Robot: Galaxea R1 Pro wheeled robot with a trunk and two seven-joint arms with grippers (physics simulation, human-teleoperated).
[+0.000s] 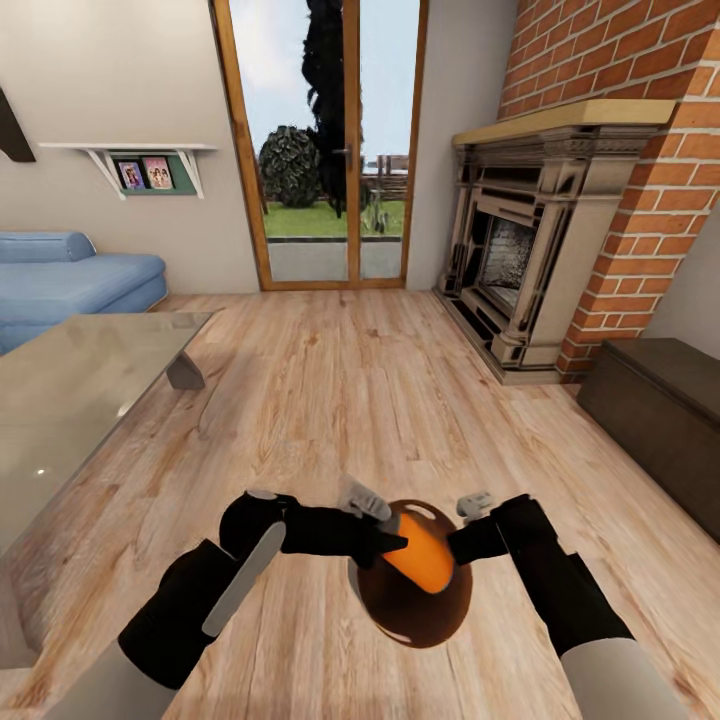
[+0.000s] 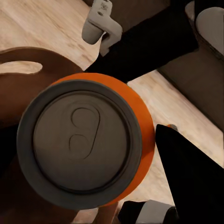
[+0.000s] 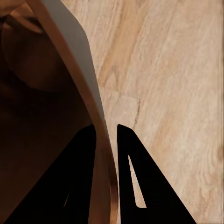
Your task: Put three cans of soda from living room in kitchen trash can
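The living room has a warm wood-plank floor (image 1: 340,400) running back to tall glass doors (image 1: 325,140) with a garden outside. A red brick fireplace (image 1: 540,250) stands against the right wall, and beside it, at the right edge of the head view, sits a low dark cabinet (image 1: 660,410), cut off by the frame. A blue sofa (image 1: 70,280) lies along the left wall under a small shelf with pictures (image 1: 145,170). A glass table (image 1: 80,390) fills the left foreground; its near part runs out of the picture.

Low in the head view, both arms meet over the floor. The right gripper (image 3: 106,140) is clamped on the rim of the tash can (image 1: 415,600), one finger inside the wall and one outside, holding the bin above the planks. The left gripper (image 1: 385,545) grips an orange can of soda (image 1: 425,550) at the bin's mouth, the can tilted and partly inside the rim. The left wrist view looks straight at the can's grey top (image 2: 81,142), with a black finger (image 2: 191,172) against its side.

The bin's brown interior is dark, and the can hides much of it, so what lies in the bottom cannot be made out.
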